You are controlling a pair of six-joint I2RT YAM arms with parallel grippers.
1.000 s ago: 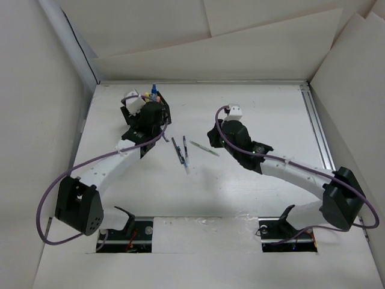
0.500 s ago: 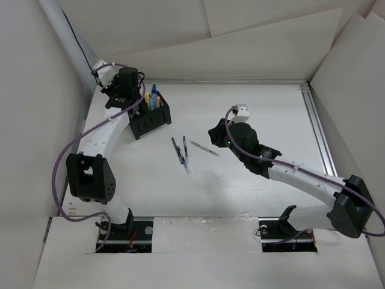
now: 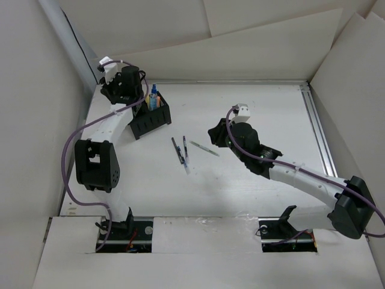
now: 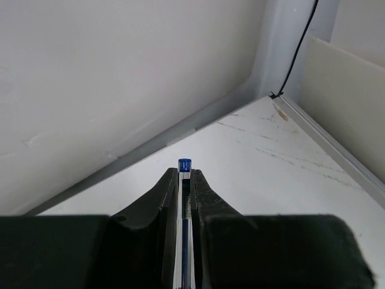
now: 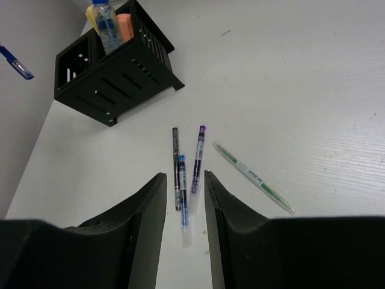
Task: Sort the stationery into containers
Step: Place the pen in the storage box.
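Pen (image 4: 184, 164) mostly hidden: only its blue end pokes past the fingertips of the left gripper (image 4: 185, 174), which clamps it. That arm reaches high, left of the box (image 3: 150, 123). Right gripper (image 5: 183, 176), fingers half apart, hovers with 4 loose pens (image 5: 197, 159) just beyond its fingertips.

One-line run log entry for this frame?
left fingers: shut on slim blue-tipped pen | right fingers: open over four loose pens | black perforated plastic organiser box: partly filled

Blue-capped pen (image 4: 184, 163) in left claw (image 4: 184, 176) — four pens (image 5: 197, 161) loose near black organiser (image 5: 114, 69).
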